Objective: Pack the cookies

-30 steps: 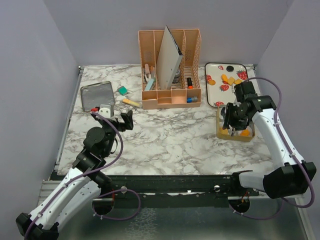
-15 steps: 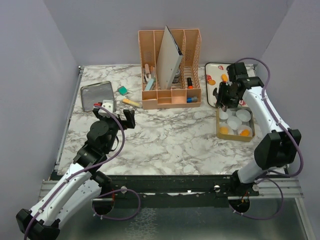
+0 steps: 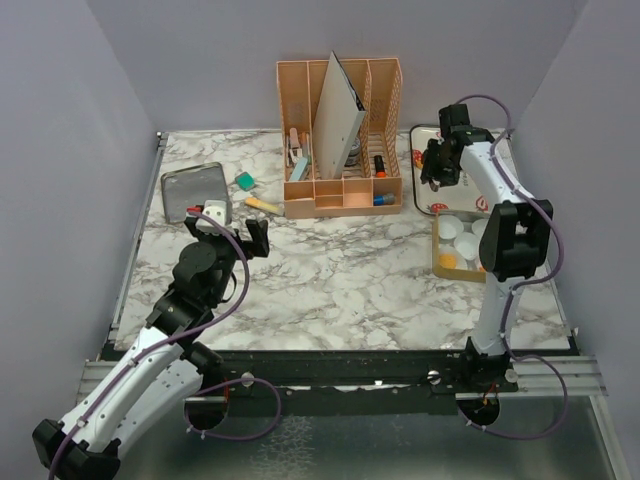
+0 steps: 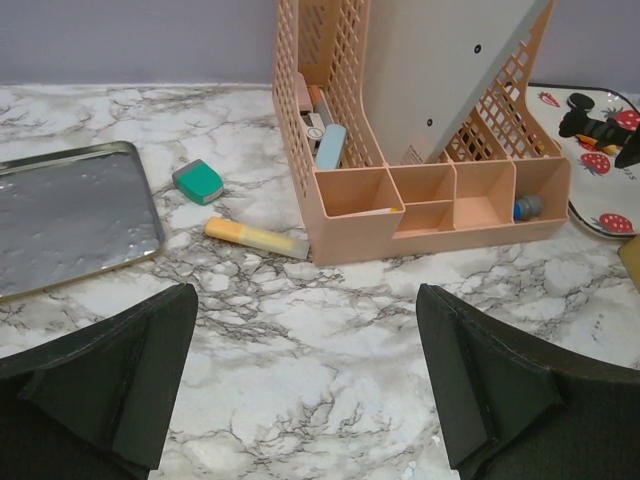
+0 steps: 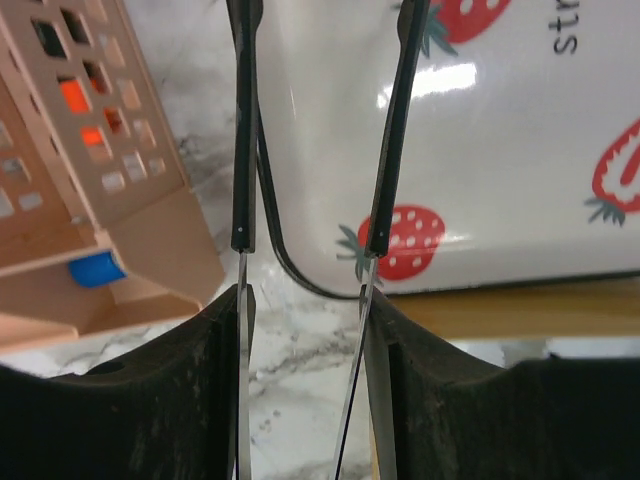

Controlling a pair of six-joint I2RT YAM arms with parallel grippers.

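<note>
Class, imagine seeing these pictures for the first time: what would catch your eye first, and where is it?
The peach desk organiser stands at the back centre of the marble table, a grey panel leaning inside it. At back right, the right gripper hangs over a strawberry-print tray; the left gripper gapes wide at front left.

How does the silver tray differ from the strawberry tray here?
The silver tray is plain metal; the strawberry tray is white with red prints. The silver tray lies left of the peach organizer, the strawberry tray right of it, under the right claw. Both are rounded rectangles flat on the marble.
</note>
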